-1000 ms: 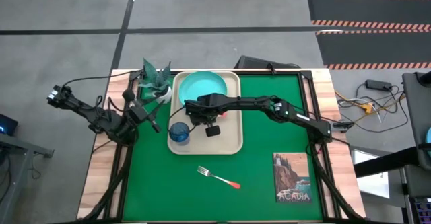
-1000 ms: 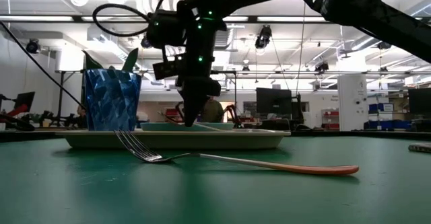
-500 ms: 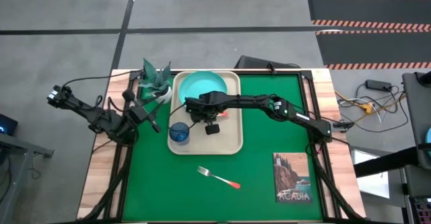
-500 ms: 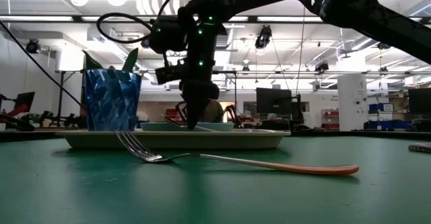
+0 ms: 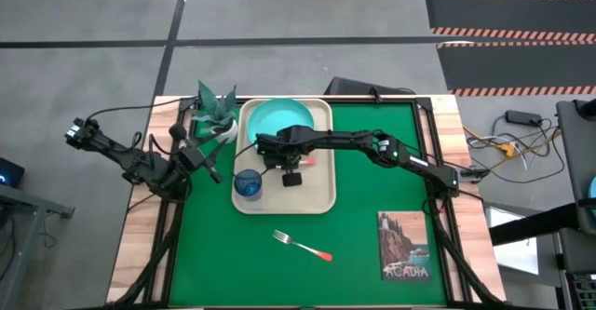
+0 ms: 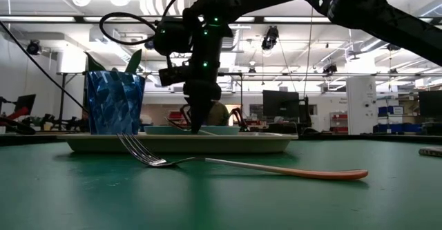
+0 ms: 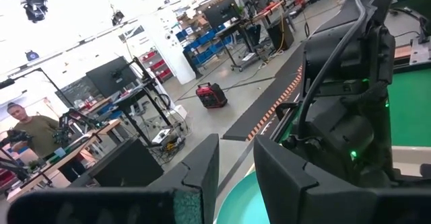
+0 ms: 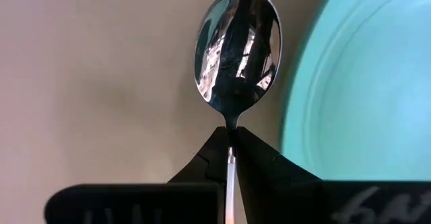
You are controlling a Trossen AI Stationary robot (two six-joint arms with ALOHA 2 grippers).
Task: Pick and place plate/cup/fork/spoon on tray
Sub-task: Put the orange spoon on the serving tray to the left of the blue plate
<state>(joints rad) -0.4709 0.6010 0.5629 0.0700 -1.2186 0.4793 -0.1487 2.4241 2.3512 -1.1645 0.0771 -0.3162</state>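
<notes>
Right gripper (image 8: 230,148) is clamped narrow on the spoon (image 8: 236,46) at the neck just below the bowl, held low over the tray (image 5: 319,195). In the right wrist view the bowl lies over bare tray floor just beside the plate (image 8: 363,83), not on it. Likely it is being set down there so it ends up next to the plate. From the low view I can't tell if the spoon touches the tray yet.

On the tray, taking the far edge as 12: the plate (image 5: 279,119) sits at 12, the cup (image 5: 247,182) at about 8, and the gripper (image 5: 277,164) with the spoon's red handle (image 5: 307,160) sits near the center. Plate and cup look done.

The fork (image 5: 302,246) lies on the green mat (image 5: 372,208) at 6 o'clock off the tray, well apart from it, tines toward the tray. It is the one item left.

Left gripper (image 7: 236,167) waits at the table's 9 o'clock edge near the plant (image 5: 213,110), fingers apart with nothing between them, parked out of the right arm's way.
</notes>
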